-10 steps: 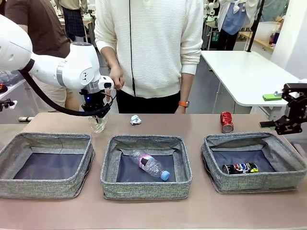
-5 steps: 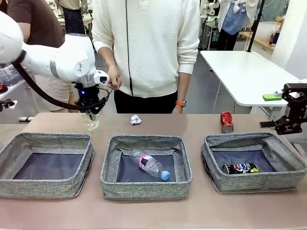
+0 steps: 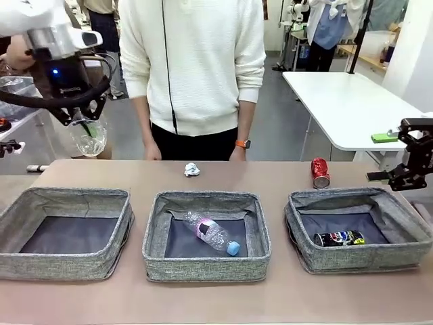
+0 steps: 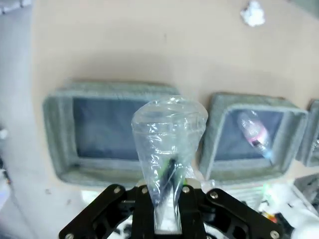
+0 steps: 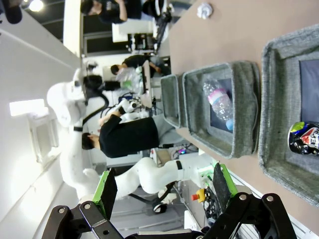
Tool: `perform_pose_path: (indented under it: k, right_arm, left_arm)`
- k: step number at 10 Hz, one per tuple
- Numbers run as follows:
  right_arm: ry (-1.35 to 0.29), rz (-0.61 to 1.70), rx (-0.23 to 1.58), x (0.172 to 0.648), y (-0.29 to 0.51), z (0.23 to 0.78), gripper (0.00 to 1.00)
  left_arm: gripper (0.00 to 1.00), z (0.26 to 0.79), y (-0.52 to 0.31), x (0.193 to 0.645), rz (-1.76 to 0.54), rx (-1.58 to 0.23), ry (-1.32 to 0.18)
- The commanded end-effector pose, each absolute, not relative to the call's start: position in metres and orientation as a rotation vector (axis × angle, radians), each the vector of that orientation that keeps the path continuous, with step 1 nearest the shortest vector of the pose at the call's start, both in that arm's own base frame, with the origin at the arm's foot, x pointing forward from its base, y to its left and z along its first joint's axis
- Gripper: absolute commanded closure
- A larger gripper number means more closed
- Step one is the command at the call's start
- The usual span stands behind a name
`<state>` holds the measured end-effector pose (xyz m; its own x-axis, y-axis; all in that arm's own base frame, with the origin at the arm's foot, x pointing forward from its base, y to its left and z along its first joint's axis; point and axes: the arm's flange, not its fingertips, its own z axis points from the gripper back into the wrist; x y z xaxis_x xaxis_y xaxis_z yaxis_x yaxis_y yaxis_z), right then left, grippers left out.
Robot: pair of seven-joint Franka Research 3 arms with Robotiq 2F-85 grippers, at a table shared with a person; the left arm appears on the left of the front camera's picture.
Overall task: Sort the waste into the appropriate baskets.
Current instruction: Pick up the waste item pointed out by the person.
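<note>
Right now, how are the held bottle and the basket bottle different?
The crushed bottle is squashed; the pink-labelled bottle is round, with a blue cap. The crushed bottle hangs pinched in the left fingers; the pink-labelled bottle lies in the middle basket. Both are clear plastic.

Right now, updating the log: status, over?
Left gripper shut on crushed bottle, held high. Right gripper open, empty. Paper ball, red can on table, unsorted. Middle basket unobstructed.

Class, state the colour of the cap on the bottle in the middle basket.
The cap is blue, clearest in the front view.
</note>
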<state>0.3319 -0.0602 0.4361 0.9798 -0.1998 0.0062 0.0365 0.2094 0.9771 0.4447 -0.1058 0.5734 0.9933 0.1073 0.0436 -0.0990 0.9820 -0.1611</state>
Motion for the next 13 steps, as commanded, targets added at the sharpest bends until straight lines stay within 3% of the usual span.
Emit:
perform_pose_path:
  k: [1,2,4,6,8,9,13]
  right_arm:
    - [-0.146,-0.164,1.362,0.331,-0.06,0.44,0.0]
    - [-0.146,-0.164,1.362,0.331,-0.06,0.44,0.0]
    - [-0.146,-0.164,1.362,0.331,-0.06,0.44,0.0]
    - [-0.146,-0.164,1.362,0.331,-0.06,0.44,0.0]
    - [-0.146,-0.164,1.362,0.331,-0.06,0.44,0.0]
    - [-0.146,-0.164,1.362,0.331,-0.06,0.44,0.0]
    - [-0.146,-0.164,1.362,0.331,-0.06,0.44,0.0]
  left_arm:
    - [1.0,0.546,-0.103,0.401,-0.167,-0.14,-0.17]
    - [1.0,0.573,-0.106,0.445,0.104,-0.159,-0.052]
    - [1.0,0.573,-0.106,0.445,0.104,-0.159,-0.052]
    - [0.96,0.591,-0.129,0.406,0.062,-0.055,-0.14]
    - [0.96,0.654,-0.2,0.382,0.138,-0.054,-0.209]
    - [0.96,0.683,-0.248,0.362,0.136,-0.076,-0.118]
    - [0.96,0.761,-0.354,0.297,-0.081,-0.001,-0.264]
